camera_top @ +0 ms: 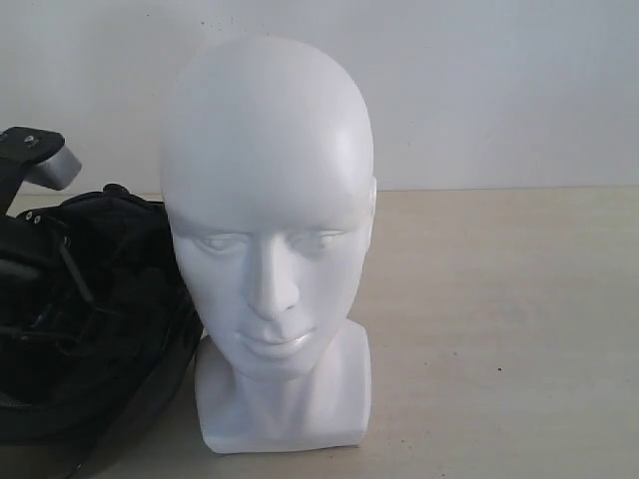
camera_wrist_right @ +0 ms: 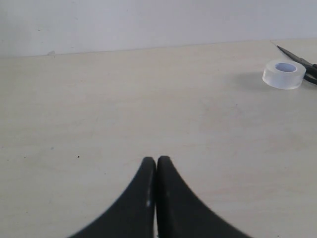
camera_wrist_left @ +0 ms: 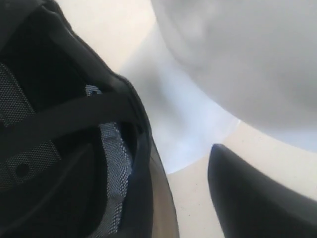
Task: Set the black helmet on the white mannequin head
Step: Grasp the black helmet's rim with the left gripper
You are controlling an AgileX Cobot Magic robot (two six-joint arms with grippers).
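Pale beige table (camera_top: 499,329). White head (camera_top: 268,210) upright on its base. Black helmet (camera_top: 90,319) lying opening-up just beside it. Clear tape roll (camera_wrist_right: 284,74), black tool (camera_wrist_right: 303,64) beside roll.

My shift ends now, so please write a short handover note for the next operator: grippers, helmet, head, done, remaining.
Left gripper: open at the rim of the black helmet, not gripping; one finger outside the shell.
Right gripper: shut, empty, above the table.
Helmet lies on the table, lining showing, beside the white mannequin head, upright and bare.
Done: nothing placed. Remaining: grip, lift, seat helmet on head.
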